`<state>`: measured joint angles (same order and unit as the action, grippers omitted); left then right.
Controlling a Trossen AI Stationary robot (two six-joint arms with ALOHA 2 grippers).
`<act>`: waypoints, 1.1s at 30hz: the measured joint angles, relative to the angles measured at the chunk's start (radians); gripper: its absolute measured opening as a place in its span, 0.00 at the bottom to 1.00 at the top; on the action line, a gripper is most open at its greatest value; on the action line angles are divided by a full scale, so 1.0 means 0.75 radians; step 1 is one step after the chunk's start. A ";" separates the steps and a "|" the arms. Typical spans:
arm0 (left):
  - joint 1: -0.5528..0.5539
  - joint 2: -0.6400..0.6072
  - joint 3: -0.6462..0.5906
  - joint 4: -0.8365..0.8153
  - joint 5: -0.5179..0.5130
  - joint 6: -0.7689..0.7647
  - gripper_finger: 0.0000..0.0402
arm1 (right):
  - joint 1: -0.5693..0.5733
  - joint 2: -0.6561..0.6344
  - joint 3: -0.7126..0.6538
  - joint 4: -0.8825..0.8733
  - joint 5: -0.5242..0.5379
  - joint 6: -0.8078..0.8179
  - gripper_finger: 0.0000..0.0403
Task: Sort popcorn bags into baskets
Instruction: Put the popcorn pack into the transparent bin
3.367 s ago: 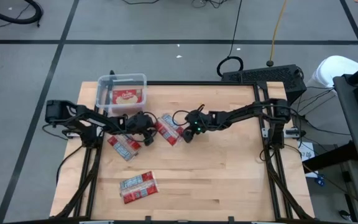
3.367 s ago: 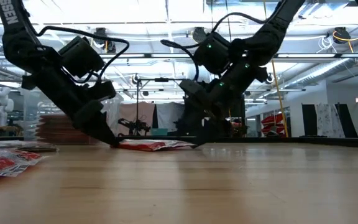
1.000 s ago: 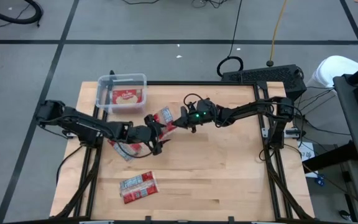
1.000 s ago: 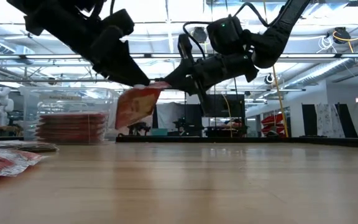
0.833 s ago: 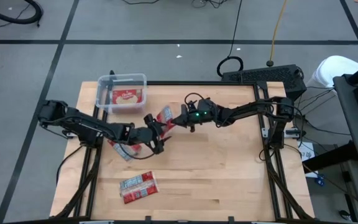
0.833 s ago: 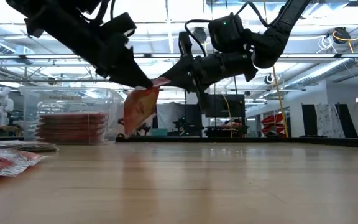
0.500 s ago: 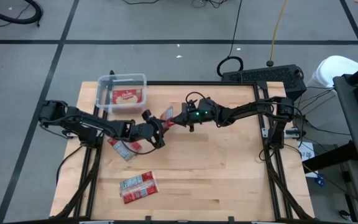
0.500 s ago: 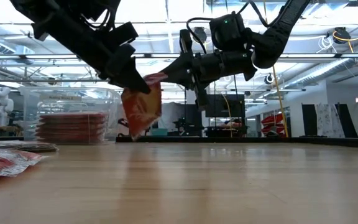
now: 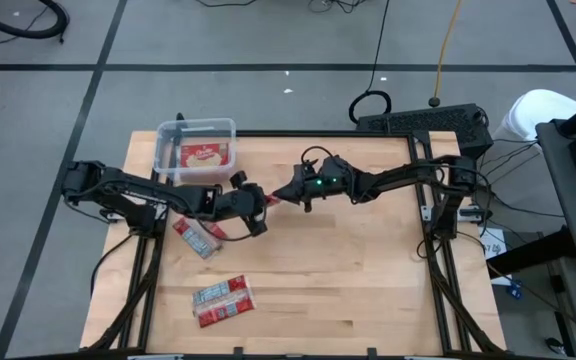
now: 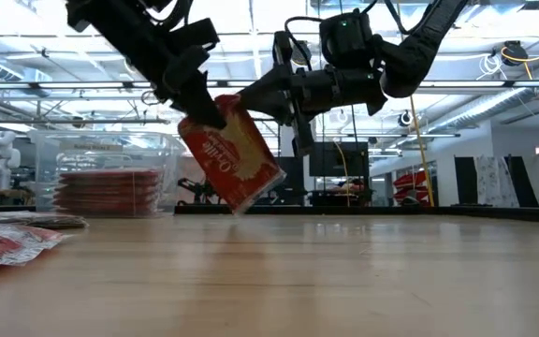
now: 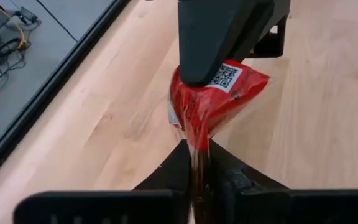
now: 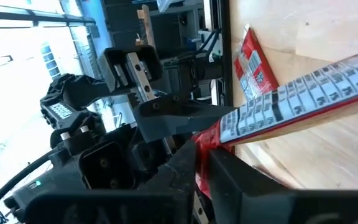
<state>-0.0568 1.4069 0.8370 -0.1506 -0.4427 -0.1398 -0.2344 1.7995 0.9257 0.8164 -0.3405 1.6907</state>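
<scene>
Now your left gripper (image 10: 209, 117) pinches a red bag (image 10: 233, 160) above the table (image 9: 368, 280); your right gripper (image 10: 268, 94) also clamps its edge.

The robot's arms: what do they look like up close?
Both are slim, dark, jointed arms with black cables looped along them. The left arm carries white lettering in the right wrist view; the right arm shows a small green light near its wrist.

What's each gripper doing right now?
Left gripper: shut on the popcorn bag, held above the table.
Right gripper: shut on the same bag's upper end.
</scene>
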 joint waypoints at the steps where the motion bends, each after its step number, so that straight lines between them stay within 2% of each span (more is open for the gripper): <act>1: 0.002 -0.001 0.025 -0.050 0.006 0.000 0.09 | -0.005 -0.012 0.000 -0.010 0.001 -0.007 0.09; 5: 0.004 -0.001 0.112 -0.173 0.060 -0.002 0.05 | -0.026 -0.072 0.000 -0.090 -0.014 -0.064 0.19; 12: 0.020 -0.001 0.206 -0.191 0.129 -0.104 0.05 | -0.075 -0.256 0.001 -0.354 -0.059 -0.253 0.35; 18: 0.047 -0.001 0.269 -0.188 0.279 -0.121 0.05 | -0.124 -0.454 0.001 -0.642 -0.003 -0.467 0.42; 22: 0.081 -0.001 0.320 -0.195 0.371 -0.102 0.06 | -0.136 -0.588 0.001 -0.752 -0.024 -0.630 0.44; 27: 0.140 -0.001 0.409 -0.196 0.613 -0.126 0.07 | -0.120 -0.752 0.000 -0.758 -0.038 -0.956 0.44; 33: 0.244 -0.002 0.524 -0.192 0.931 -0.221 0.07 | -0.048 -0.906 0.071 -0.995 -0.033 -1.064 0.44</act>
<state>0.1259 1.4055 1.2298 -0.2944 0.2554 -0.3057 -0.2705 1.1199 0.9788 0.0698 -0.3649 0.8924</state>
